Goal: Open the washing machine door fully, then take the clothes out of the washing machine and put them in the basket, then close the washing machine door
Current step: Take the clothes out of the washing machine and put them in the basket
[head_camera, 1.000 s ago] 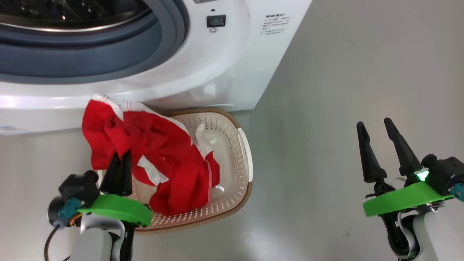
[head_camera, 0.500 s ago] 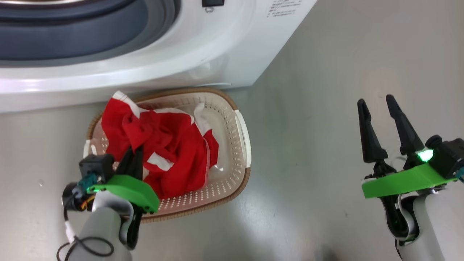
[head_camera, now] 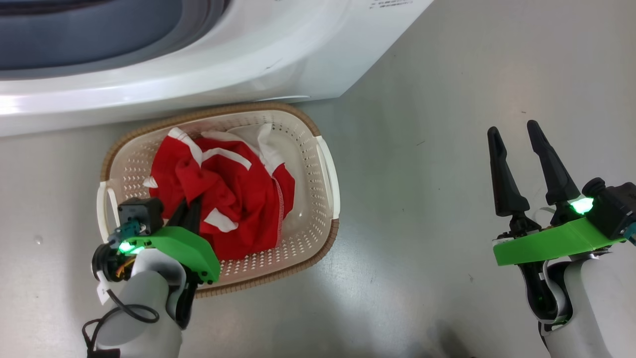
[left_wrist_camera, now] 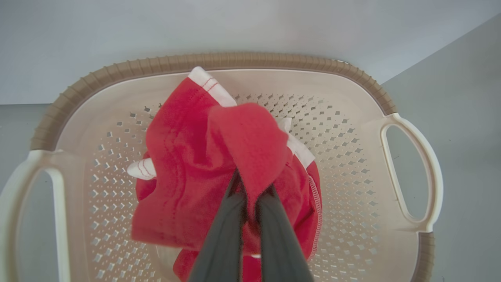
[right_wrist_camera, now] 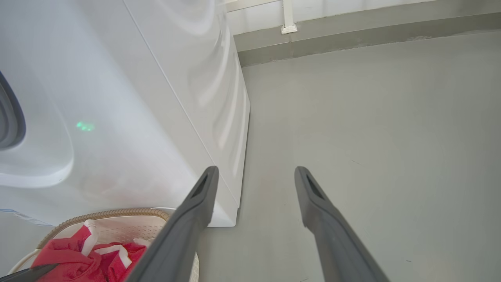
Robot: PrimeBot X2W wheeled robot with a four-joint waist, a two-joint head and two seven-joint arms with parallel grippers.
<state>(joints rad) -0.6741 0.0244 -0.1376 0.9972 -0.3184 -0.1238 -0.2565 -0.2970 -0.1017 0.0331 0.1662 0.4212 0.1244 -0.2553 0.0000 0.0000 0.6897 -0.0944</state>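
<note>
The head view looks down on the basket (head_camera: 310, 233). It stands on the grey floor (head_camera: 422, 199), just on the near side of the washing machine (head_camera: 248, 59). The machine's white front and a part of its grey rubber gasket (head_camera: 99, 35) run along the far edge. The clothes (head_camera: 223, 199) lie inside the basket as one crumpled red heap with white stripes, more towards its left half. The left gripper (head_camera: 191, 205) reaches into the basket from the near left corner. Its dark fingers go into the red fabric, where a fold hides the tips.

The left wrist view makes the grip clear. The two fingers are pressed together with a very thin gap between them. A fold of red cloth is pinched there and covers their tips. This view also gives the white side handles (left_wrist_camera: 437, 184) and the brown rim (left_wrist_camera: 219, 60) at the far side, with the machine's white front behind it.

The right gripper (head_camera: 512, 127) hangs over bare floor, well apart to the right of the basket. Its fingers are spread wide with nothing between them. The right wrist view adds the machine's wavy right side panel (right_wrist_camera: 219, 98) and the wall foot (right_wrist_camera: 352, 35) far behind it. At the near left it catches a corner of the basket with the red clothes.
</note>
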